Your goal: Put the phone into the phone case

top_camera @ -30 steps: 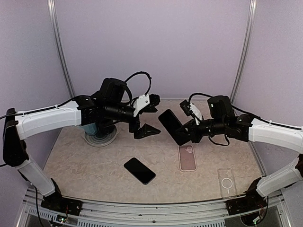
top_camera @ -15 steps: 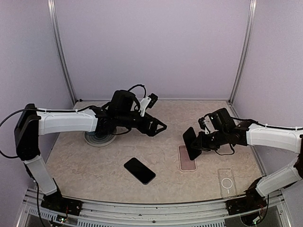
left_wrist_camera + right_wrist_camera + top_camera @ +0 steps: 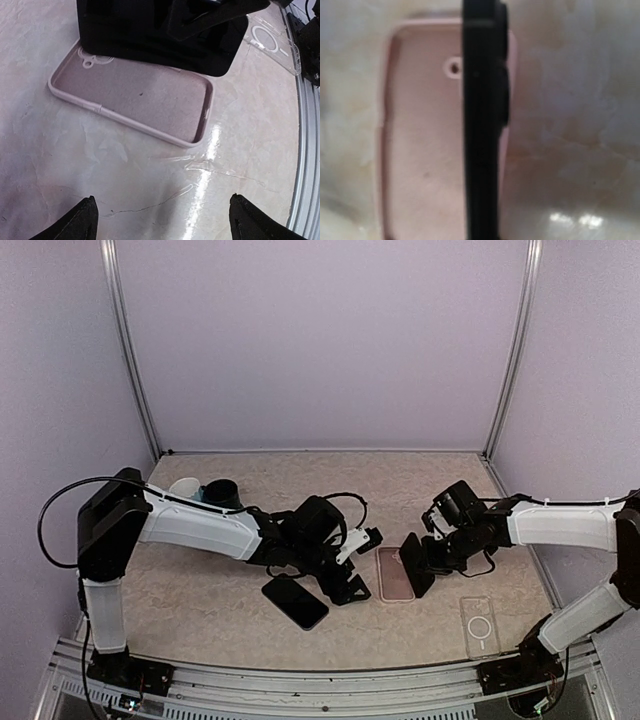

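Observation:
The pink phone case (image 3: 393, 578) lies open side up on the table; it also fills the middle of the left wrist view (image 3: 135, 97). My right gripper (image 3: 428, 552) is shut on a black phone (image 3: 414, 562), which it holds on edge and tilted over the case's right rim. In the right wrist view the phone (image 3: 482, 125) shows edge-on above the case (image 3: 420, 145), and the fingers themselves are hidden. My left gripper (image 3: 357, 566) stands open low over the table just left of the case, its fingertips (image 3: 85, 220) wide apart with only bare table between them.
A second black phone (image 3: 295, 601) lies flat under the left arm. A clear case (image 3: 478, 626) lies near the front right, also seen in the left wrist view (image 3: 272, 37). A white and a dark round object (image 3: 205, 490) stand at the back left.
The left arm swung from mid-air down to the table beside the pink case, jaws staying wide. The right gripper carried its phone down and right onto the case's right rim.

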### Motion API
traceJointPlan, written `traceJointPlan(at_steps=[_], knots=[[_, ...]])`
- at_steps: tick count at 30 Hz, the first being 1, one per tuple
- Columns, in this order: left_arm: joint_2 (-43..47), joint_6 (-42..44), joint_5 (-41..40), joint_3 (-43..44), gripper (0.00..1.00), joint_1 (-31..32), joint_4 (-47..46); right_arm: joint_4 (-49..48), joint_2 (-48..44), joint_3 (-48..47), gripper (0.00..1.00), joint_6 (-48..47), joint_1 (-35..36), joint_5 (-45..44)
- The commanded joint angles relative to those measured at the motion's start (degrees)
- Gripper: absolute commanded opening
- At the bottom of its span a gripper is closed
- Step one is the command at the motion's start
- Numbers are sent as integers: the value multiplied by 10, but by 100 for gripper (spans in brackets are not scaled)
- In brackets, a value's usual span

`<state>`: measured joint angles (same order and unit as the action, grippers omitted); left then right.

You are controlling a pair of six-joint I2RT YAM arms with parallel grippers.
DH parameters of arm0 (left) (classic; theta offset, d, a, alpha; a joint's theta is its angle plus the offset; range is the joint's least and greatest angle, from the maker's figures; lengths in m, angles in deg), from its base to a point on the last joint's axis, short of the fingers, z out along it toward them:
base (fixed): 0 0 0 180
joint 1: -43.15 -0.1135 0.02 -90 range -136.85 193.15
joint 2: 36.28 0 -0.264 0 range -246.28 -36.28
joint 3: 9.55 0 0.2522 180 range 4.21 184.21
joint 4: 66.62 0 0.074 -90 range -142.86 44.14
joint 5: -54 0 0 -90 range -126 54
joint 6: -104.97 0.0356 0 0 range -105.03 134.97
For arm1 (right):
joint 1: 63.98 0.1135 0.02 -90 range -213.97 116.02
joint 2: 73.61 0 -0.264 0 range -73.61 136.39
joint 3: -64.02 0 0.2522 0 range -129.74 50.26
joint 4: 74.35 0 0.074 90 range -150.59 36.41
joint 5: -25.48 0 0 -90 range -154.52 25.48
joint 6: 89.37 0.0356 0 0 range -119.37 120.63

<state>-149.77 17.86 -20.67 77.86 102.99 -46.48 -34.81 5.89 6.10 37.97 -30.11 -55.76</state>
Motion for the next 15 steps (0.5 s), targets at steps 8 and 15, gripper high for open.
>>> traceJointPlan(at_steps=[8, 15], knots=[[-46, -3, 39, 5, 88, -12, -39, -11, 97, -77, 0, -39, -20, 2], [-59, -25, 65, 0, 85, -34, -77, -5, 178, -157, 0, -87, -24, -7]])
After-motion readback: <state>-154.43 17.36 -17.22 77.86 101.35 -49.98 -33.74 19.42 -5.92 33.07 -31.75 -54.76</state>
